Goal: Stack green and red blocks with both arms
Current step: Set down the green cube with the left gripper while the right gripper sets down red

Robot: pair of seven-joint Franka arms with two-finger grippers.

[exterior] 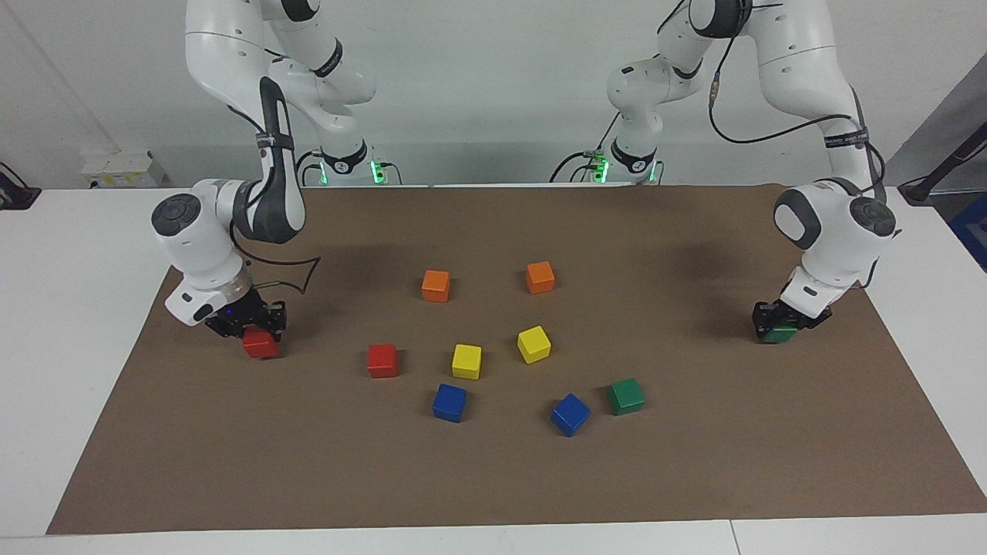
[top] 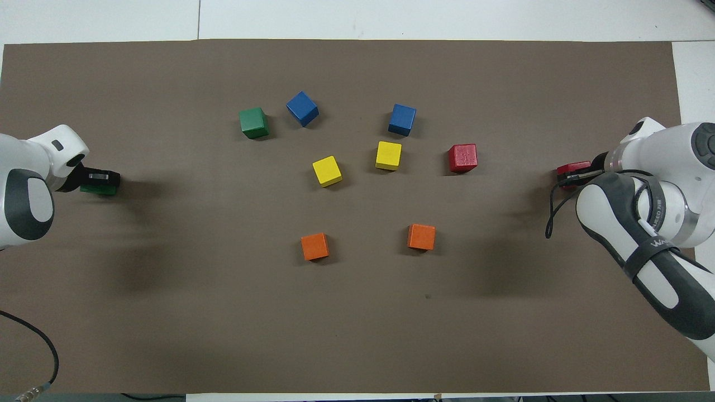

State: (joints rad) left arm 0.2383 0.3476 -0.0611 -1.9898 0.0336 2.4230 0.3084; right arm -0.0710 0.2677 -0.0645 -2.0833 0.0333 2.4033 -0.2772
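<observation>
My right gripper [exterior: 257, 333] is low at the right arm's end of the mat, fingers closed around a red block [exterior: 261, 347] that rests on the mat; the gripper [top: 571, 174] and block [top: 572, 167] also show in the overhead view. My left gripper [exterior: 780, 328] is low at the left arm's end, closed on a green block [exterior: 782, 337], with the gripper [top: 99, 182] and block [top: 96, 191] seen from overhead too. A second red block [exterior: 382, 360] and a second green block [exterior: 625, 396] lie free near the mat's middle.
Two orange cubes [exterior: 436, 285] [exterior: 540, 277] lie nearest the robots. Two yellow cubes [exterior: 466, 361] [exterior: 533, 344] sit mid-mat. Two blue cubes [exterior: 449, 402] [exterior: 570, 414] lie farthest from the robots. All stand on a brown mat [exterior: 694, 478] on a white table.
</observation>
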